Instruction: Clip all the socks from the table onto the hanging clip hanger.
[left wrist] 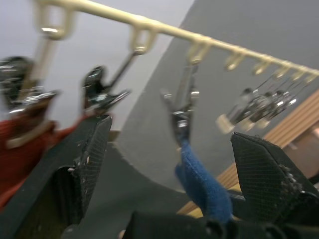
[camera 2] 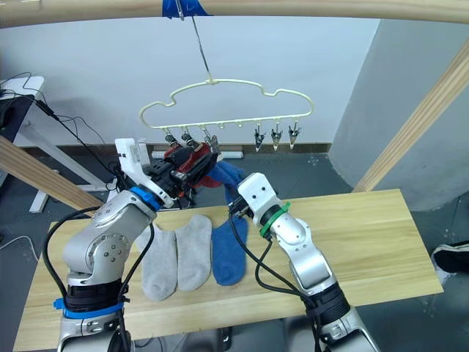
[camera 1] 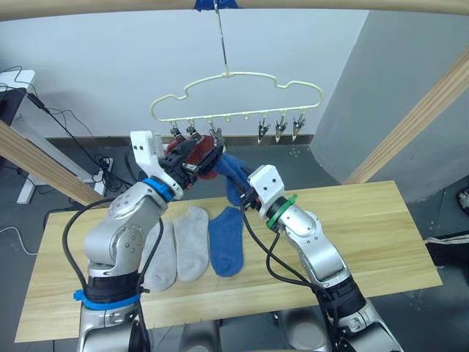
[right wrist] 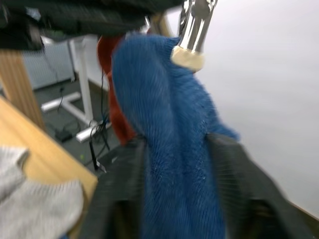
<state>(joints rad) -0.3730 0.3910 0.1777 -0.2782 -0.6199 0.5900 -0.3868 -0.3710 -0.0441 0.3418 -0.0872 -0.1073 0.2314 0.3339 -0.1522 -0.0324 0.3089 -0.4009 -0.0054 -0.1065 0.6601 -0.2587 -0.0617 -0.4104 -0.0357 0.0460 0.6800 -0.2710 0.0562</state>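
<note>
The cream-yellow clip hanger (camera 1: 234,92) hangs from the top pole. Rust-red socks (camera 1: 192,155) hang from its leftmost clips. A blue sock (camera 1: 233,174) hangs from the third clip (left wrist: 182,112), which bites its top edge. My right gripper (camera 1: 242,196) is opening around this sock's lower part (right wrist: 174,164). My left gripper (left wrist: 172,132) is open, its fingers (left wrist: 92,159) standing either side of that clip. On the table (camera 1: 366,235) lie two light grey socks (camera 1: 179,249) side by side and another blue sock (camera 1: 226,240).
Three free clips (camera 1: 281,128) hang at the hanger's right end. Flat-sided wooden poles slant down at the right (camera 1: 418,117) and left (camera 1: 44,165). A white stand with cables (camera 1: 22,110) is at the back left.
</note>
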